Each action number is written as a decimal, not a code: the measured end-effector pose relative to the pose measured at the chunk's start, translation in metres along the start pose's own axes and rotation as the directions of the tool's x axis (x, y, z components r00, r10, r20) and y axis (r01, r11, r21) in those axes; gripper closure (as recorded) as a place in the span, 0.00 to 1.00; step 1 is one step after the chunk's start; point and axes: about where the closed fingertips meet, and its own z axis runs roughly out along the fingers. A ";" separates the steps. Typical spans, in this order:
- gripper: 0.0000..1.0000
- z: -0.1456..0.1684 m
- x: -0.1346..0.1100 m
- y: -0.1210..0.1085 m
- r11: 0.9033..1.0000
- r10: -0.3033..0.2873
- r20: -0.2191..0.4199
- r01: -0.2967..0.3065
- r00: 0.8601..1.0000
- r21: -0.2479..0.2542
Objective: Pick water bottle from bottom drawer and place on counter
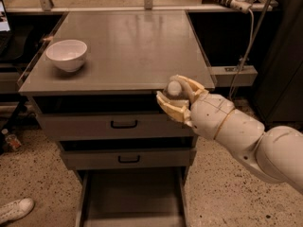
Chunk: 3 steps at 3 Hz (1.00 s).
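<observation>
My gripper [176, 96] is shut on the water bottle [174, 88]; only its white cap shows between the tan fingers. The gripper hangs at the front right edge of the counter [128, 41], about level with its top. The bottom drawer [132, 197] is pulled open below, and the part in view holds nothing. My white arm reaches in from the lower right.
A white bowl [67, 55] stands on the counter's left side. Two shallower drawers with black handles [124, 124] are shut above the bottom one. A white shoe [14, 209] lies on the floor at the lower left. A cable and dark shelving are at the right.
</observation>
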 end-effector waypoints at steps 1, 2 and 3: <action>1.00 0.006 -0.029 -0.022 0.999 -0.028 0.045 0.026 0.999 0.042; 1.00 0.012 -0.069 -0.050 0.994 -0.090 0.084 0.084 0.992 0.075; 1.00 0.019 -0.105 -0.076 0.982 -0.159 0.125 0.144 0.979 0.121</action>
